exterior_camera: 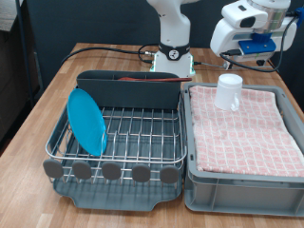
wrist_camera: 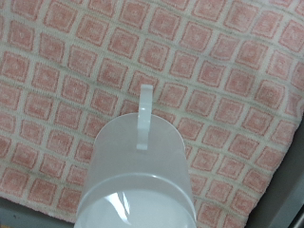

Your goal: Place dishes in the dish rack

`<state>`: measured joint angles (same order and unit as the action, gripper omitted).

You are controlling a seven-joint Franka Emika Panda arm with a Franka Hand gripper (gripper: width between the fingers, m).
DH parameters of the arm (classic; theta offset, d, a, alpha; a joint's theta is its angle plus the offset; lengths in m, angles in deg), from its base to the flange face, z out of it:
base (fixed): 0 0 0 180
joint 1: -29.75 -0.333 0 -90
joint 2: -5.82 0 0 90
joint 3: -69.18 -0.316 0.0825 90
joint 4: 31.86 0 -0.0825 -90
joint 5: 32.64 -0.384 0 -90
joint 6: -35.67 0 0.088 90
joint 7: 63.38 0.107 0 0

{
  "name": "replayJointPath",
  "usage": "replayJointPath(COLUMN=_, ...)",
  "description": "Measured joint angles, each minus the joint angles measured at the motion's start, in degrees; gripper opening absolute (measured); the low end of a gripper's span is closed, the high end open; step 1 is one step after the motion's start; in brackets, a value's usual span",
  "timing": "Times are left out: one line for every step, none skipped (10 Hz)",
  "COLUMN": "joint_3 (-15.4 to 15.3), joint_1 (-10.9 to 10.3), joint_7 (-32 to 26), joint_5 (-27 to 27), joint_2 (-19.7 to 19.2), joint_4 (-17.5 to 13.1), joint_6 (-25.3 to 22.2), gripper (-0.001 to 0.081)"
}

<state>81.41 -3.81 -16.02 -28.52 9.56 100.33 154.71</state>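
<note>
The light-blue plate [exterior_camera: 87,121] stands on edge in the left side of the dish rack [exterior_camera: 123,142], leaning in the wire grid. The white mug [exterior_camera: 229,91] stands upside down on the pink checked cloth at the back of the grey tub. In the wrist view the mug [wrist_camera: 138,176] is seen from above, bottom up, with its handle [wrist_camera: 144,114] lying over the cloth. My gripper [exterior_camera: 256,43] hangs high at the exterior view's top right, above and behind the mug, with nothing visibly in it. Its fingers do not show in the wrist view. The wooden spoon lies across the top of the rack's tall back compartment.
The grey tub [exterior_camera: 242,185] with the pink checked cloth [exterior_camera: 247,133] fills the exterior view's right side, next to the rack. The rack's tall back compartment [exterior_camera: 128,87] holds dark items I cannot make out. The robot base [exterior_camera: 173,57] and cables lie behind on the wooden table.
</note>
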Motion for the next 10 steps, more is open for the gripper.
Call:
replayJointPath(joint_3=-0.1, joint_1=0.0, joint_7=0.2, joint_5=-0.6, joint_2=-0.9, joint_4=0.0, joint_6=0.7, gripper=0.0802)
replayJointPath(joint_3=-0.2, joint_1=0.0, joint_7=0.3, joint_5=-0.9, joint_2=-1.7, joint_4=0.1, joint_6=1.4, gripper=0.0802)
replayJointPath(joint_3=-0.3, joint_1=0.0, joint_7=0.5, joint_5=-1.3, joint_2=-2.4, joint_4=0.2, joint_6=1.8, gripper=0.0802)
replayJointPath(joint_3=-0.4, joint_1=0.0, joint_7=0.5, joint_5=-1.8, joint_2=-3.0, joint_4=0.2, joint_6=2.2, gripper=0.0802)
replayJointPath(joint_3=-0.4, joint_1=0.0, joint_7=0.6, joint_5=-2.0, joint_2=-3.6, joint_4=0.3, joint_6=2.6, gripper=0.0802)
replayJointPath(joint_3=-0.4, joint_1=0.0, joint_7=0.6, joint_5=-2.4, joint_2=-4.1, joint_4=0.4, joint_6=3.0, gripper=0.0802)
replayJointPath(joint_3=-0.4, joint_1=0.0, joint_7=0.6, joint_5=-2.9, joint_2=-4.5, joint_4=0.6, joint_6=3.5, gripper=0.0802)
replayJointPath(joint_3=-0.4, joint_1=0.0, joint_7=0.6, joint_5=-3.3, joint_2=-5.0, joint_4=0.8, joint_6=4.0, gripper=0.0802)
replayJointPath(joint_3=-0.4, joint_1=0.0, joint_7=0.6, joint_5=-3.7, joint_2=-5.4, joint_4=1.1, joint_6=4.7, gripper=0.0802)
replayJointPath(joint_3=-0.4, joint_1=0.0, joint_7=0.6, joint_5=-4.0, joint_2=-5.6, joint_4=1.6, joint_6=5.3, gripper=0.0802)
